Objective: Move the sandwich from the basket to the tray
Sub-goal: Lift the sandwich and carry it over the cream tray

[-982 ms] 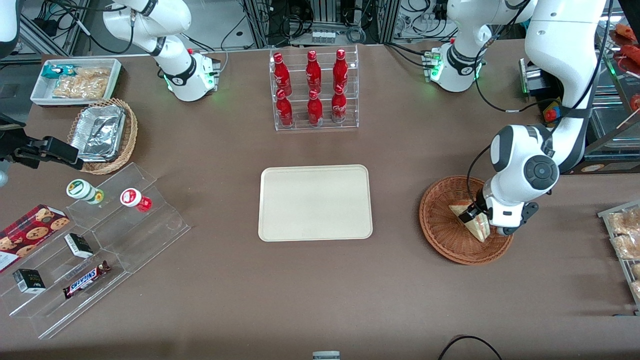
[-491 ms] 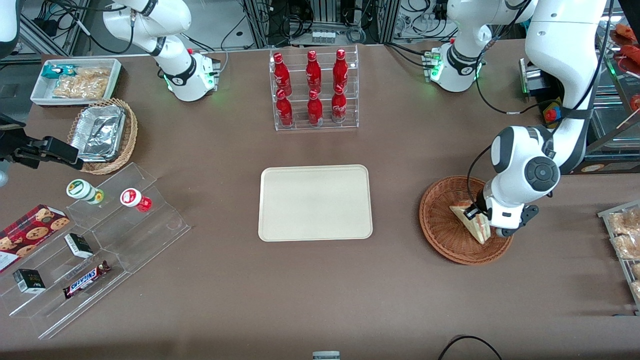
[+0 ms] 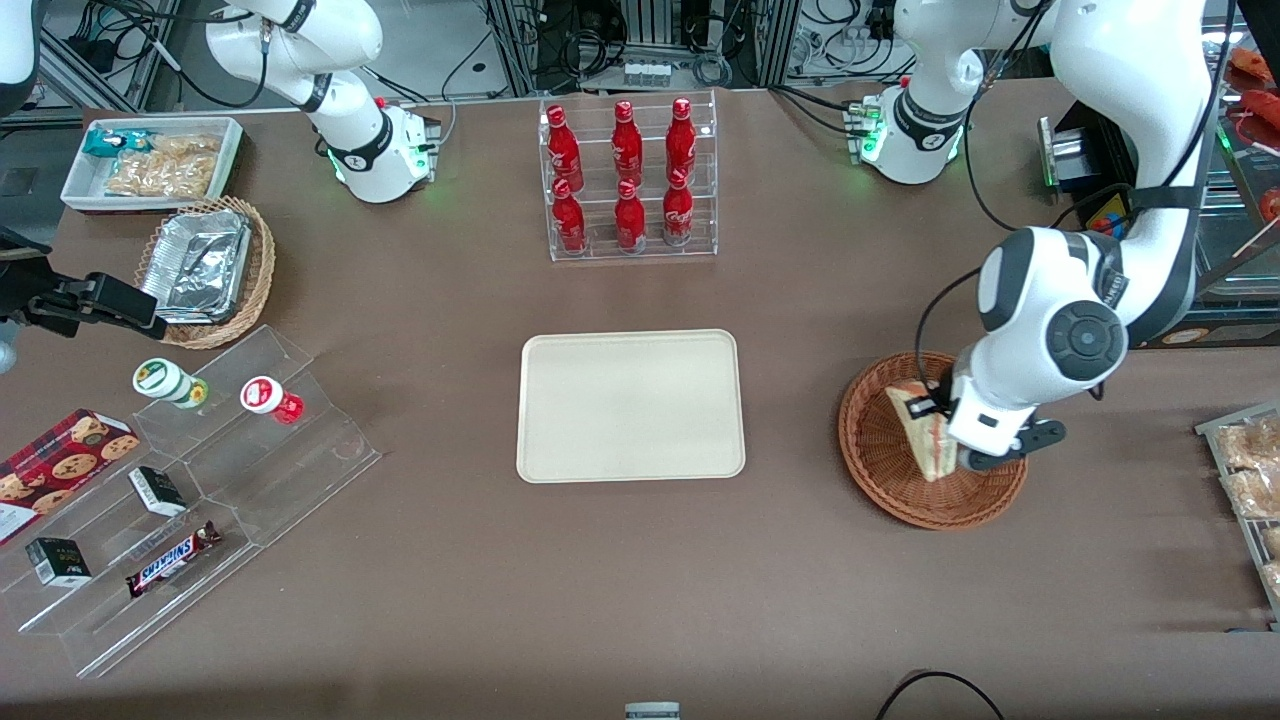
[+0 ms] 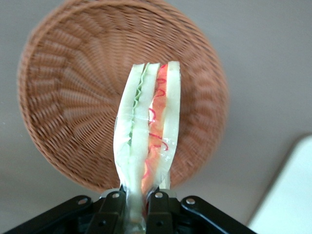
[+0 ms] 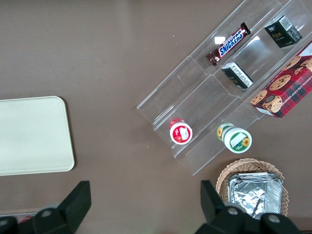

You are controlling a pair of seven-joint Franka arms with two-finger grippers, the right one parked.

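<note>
The clear-wrapped sandwich (image 3: pixel 922 432) (image 4: pixel 146 131), white bread with green and red filling, hangs lifted above the round reddish-brown wicker basket (image 3: pixel 880 450) (image 4: pixel 73 97). My left gripper (image 3: pixel 942 425) (image 4: pixel 137 204) is shut on one corner of the wedge, its black fingers pinching the bread from both sides. The basket lies toward the working arm's end of the table and holds nothing else that I can see. The cream-beige tray (image 3: pixel 630 405) (image 5: pixel 29 134) rests flat at the table's middle with nothing on it.
A clear rack of red bottles (image 3: pixel 628 180) stands farther from the front camera than the tray. Bagged pastries (image 3: pixel 1250 470) lie at the working arm's table edge. Toward the parked arm's end sit an acrylic snack shelf (image 3: pixel 190 480), a foil-tray basket (image 3: pixel 205 265) and a white bin (image 3: pixel 150 160).
The gripper has risen and shifted slightly toward the tray with the sandwich in it. The sandwich has left the basket floor and now hangs above it.
</note>
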